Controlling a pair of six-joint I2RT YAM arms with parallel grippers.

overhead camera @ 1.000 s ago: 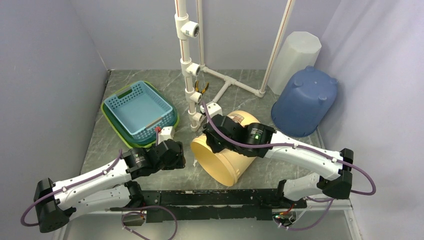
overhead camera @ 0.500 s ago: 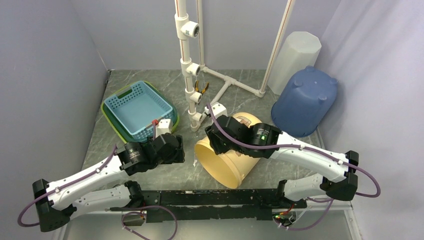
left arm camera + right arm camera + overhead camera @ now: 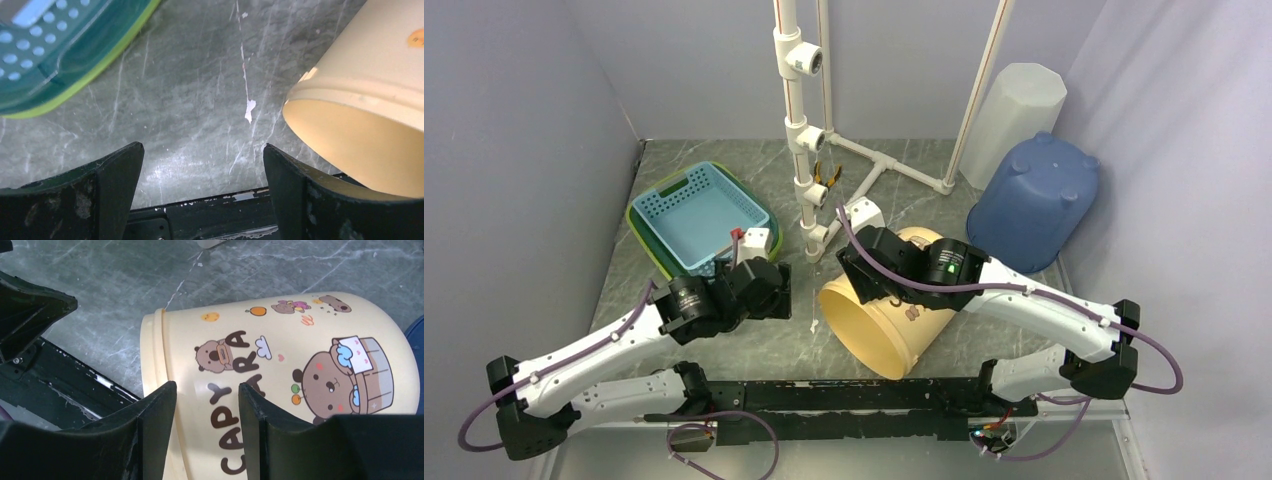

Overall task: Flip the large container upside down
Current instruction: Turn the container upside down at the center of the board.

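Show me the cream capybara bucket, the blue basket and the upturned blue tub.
Cream capybara bucket [image 3: 300, 325]: right wrist view, printed side wall.
Blue basket [image 3: 699, 215]: top external view, its floor.
Blue tub [image 3: 1034, 200]: top external view, side wall.

Even, soft light; sharp focus.

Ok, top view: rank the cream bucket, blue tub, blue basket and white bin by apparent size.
Cream bucket, blue tub and blue basket: too alike to rank.
White bin: smallest, partly behind the tub.
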